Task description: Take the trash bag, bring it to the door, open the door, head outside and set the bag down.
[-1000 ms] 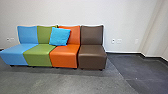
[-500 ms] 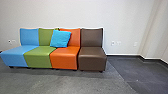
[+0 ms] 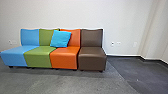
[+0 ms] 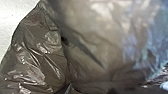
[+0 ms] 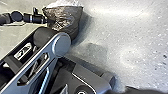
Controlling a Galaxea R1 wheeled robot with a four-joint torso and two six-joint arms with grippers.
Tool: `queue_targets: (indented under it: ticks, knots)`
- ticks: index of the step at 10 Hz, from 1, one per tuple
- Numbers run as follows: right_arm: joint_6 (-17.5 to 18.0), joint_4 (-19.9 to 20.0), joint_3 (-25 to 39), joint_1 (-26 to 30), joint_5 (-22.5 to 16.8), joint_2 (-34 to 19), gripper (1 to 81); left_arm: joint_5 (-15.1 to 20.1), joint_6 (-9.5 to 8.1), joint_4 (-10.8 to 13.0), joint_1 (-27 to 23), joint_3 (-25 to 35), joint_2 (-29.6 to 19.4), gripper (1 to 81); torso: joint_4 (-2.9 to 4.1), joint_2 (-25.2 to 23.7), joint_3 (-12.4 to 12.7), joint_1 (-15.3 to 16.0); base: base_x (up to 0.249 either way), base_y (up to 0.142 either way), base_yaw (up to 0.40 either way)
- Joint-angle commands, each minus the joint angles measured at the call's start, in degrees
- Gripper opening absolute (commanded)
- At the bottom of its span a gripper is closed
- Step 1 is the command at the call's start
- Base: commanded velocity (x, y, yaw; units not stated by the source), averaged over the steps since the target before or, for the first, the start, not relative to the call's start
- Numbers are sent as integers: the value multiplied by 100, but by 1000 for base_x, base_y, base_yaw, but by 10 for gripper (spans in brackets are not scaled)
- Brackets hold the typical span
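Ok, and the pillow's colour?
Bright blue, plain; the pillow shows best in the head view.

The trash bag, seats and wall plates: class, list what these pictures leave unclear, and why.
- Trash bag: full outline, left wrist view, cut off by edges.
- Its contents, same view: mostly hidden by the bag.
- Where green backrest meets orange backrest, head view: mostly behind the cushion.
- Wall plates: details, head view, too small.

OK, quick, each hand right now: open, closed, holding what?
Left hand: at the trash bag; whether it's open or closed can't be told.
Right hand: can't tell if open, closed or holding anything.
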Motion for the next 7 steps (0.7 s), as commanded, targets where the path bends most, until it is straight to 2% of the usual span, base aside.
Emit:
queue_targets:
  ticks: [1,3,4,6,7]
  knots:
    - [19,131,7,410,-164,-84,811,270,16,-72,-562,8,-17,811,0,-193,0,286,0,0,0]
    - [27,113,-37,410,-164,-57,811,208,24,-72,-413,-1,1,811,0,-37,-4,168,0,0,0]
    - [19,105,-124,332,-155,5,811,50,16,-72,-334,-27,1,811,0,-92,-2,203,0,0,0]
    - [19,87,-257,182,-155,119,811,-65,16,-72,-237,-71,9,811,0,-98,-568,197,0,0,0]
    - [19,78,-300,164,-155,154,811,-65,16,-72,-237,-80,9,811,0,-100,-664,190,0,0,0]
